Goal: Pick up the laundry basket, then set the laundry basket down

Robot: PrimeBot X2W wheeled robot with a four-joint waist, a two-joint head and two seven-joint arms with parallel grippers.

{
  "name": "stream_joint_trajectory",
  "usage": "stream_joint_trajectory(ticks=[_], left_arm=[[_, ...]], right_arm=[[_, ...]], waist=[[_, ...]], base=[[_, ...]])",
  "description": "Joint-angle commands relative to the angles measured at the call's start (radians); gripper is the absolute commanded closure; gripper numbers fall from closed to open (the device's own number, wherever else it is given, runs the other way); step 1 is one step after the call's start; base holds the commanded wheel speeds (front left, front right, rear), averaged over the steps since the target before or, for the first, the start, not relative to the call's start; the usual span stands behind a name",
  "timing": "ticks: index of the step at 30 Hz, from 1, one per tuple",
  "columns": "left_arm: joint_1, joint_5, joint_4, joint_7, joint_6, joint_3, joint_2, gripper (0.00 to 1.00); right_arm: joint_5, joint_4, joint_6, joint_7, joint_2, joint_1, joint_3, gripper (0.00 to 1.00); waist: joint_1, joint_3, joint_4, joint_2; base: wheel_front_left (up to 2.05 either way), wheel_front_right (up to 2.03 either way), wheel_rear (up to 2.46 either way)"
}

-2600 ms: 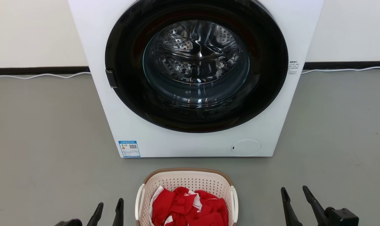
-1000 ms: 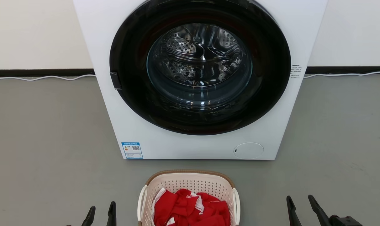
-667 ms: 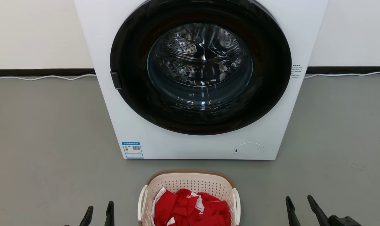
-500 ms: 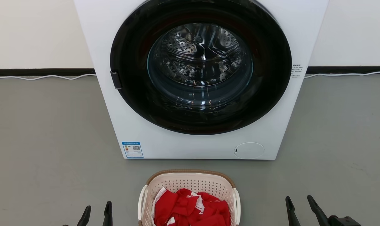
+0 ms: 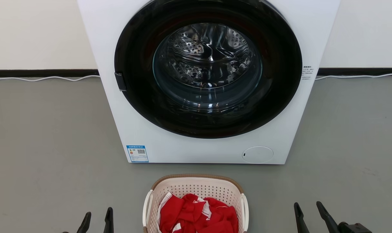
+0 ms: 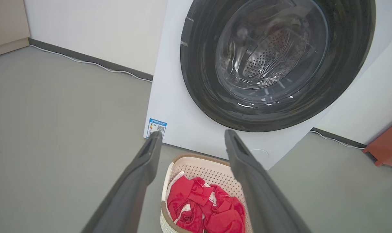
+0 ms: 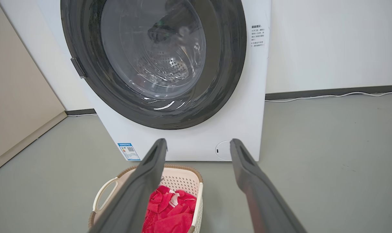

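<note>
The cream laundry basket (image 5: 196, 189) stands upright on the floor, holding red cloth.

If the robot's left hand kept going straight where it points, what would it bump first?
Probably the lower front of the washing machine; the left hand looks aimed over the laundry basket, but depth is unclear.

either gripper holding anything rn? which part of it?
Nothing is held. Left gripper and right gripper are both open and empty, one either side of the laundry basket, not touching it.
</note>
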Motion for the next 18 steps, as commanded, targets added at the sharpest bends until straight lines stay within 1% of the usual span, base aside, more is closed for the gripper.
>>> stream_joint_trajectory(ticks=[1, 7, 8, 11, 14, 18], left_arm=[[-0.059, 0.008, -0.019, -0.011, -0.005, 0.034, 0.007, 0.0], [-0.062, 0.019, -0.005, -0.011, -0.004, 0.031, 0.018, 0.0], [-0.001, 0.008, 0.017, 0.0, 0.0, 0.0, 0.007, 1.0], [0.016, 0.007, 0.053, 0.004, 0.0, -0.002, -0.005, 1.0], [0.006, -0.021, 0.055, 0.014, 0.0, 0.003, -0.006, 1.0], [-0.002, -0.059, 0.05, 0.026, -0.001, 0.007, -0.007, 1.0]], right_arm=[[-0.001, -0.02, -0.001, -0.006, -0.006, -0.041, 0.028, 0.0], [-0.002, -0.023, -0.001, -0.006, -0.006, -0.041, 0.028, 0.0], [0.0, 0.0, 0.0, 0.0, 0.0, 0.0, 0.001, 1.0], [0.0, 0.034, 0.0, 0.0, 0.003, 0.011, 0.001, 1.0], [0.034, 0.036, 0.0, 0.012, 0.002, 0.002, -0.005, 1.0], [0.082, 0.03, 0.0, 0.024, 0.002, -0.005, -0.008, 1.0]], waist=[[0.0001, 0.001, 0.0, -0.0001], [0.0001, 0.005, 0.002, -0.0001], [0.0001, 0.005, 0.002, -0.0001], [0.0001, 0.005, 0.002, -0.0001], [0.0003, 0.006, 0.002, -0.0001], [0.0023, 0.007, 0.001, -0.0001]], base=[[0.0, 0.0, 0.0], [0.0, 0.0, 0.0], [0.0, 0.0, 0.0], [0.0, 0.0, 0.0], [0.0, 0.0, 0.0], [0.0, 0.0, 0.0]])
